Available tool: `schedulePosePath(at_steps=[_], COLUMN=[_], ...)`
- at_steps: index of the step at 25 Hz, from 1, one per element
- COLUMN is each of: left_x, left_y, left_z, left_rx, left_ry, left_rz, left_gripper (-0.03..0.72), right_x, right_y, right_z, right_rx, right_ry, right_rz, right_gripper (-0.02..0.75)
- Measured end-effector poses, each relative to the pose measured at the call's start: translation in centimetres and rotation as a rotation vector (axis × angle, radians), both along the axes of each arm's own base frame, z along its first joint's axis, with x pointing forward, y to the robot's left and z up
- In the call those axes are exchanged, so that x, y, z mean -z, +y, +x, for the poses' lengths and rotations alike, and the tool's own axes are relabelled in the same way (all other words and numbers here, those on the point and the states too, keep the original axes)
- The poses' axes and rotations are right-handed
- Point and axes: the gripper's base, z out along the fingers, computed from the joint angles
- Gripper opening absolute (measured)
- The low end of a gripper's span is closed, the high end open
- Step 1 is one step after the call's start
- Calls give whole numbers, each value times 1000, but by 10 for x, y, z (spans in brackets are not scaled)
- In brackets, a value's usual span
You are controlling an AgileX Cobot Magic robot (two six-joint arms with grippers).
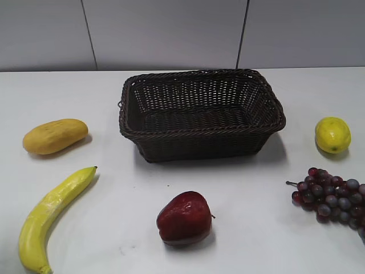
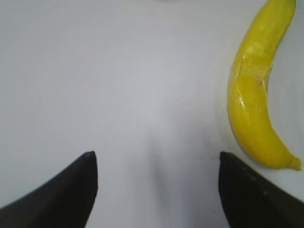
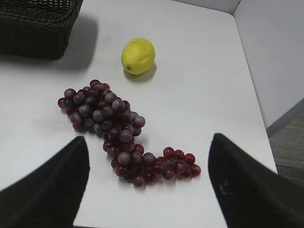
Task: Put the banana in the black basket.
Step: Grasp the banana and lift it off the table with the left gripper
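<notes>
The banana point(image 1: 48, 216) lies on the white table at the front left, long, curved and bright yellow. It also shows in the left wrist view point(image 2: 256, 90) at the right edge. The black basket point(image 1: 201, 134) stands empty at the middle back; its corner shows in the right wrist view point(image 3: 35, 28). My left gripper point(image 2: 154, 159) is open and empty above bare table, left of the banana. My right gripper point(image 3: 147, 145) is open and empty above the grapes. Neither gripper shows in the exterior view.
A stubby yellow-orange fruit point(image 1: 55, 136) lies at the left, a red apple point(image 1: 184, 218) in front of the basket, a lemon point(image 1: 332, 135) at the right, and red grapes point(image 1: 333, 197) at the front right. The table's right edge point(image 3: 256, 109) is near the grapes.
</notes>
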Motion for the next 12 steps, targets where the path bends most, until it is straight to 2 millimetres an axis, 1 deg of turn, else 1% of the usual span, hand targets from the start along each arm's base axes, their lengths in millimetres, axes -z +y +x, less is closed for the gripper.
schedulePosePath(at_steps=[3,8,12], left_x=[10,32,50], left_y=[-12,-28,-44], left_z=[15,39,47], left_rx=[29,7,43], left_ry=[41,136,176], left_rz=[8,-17,-5], left_gripper=[588,588,588], right_x=[0,0,0], right_y=[0,0,0], right_z=[0,0,0], right_rx=[0,0,0], right_ry=[0,0,0], right_rz=[0,0,0], right_gripper=[593,593,593])
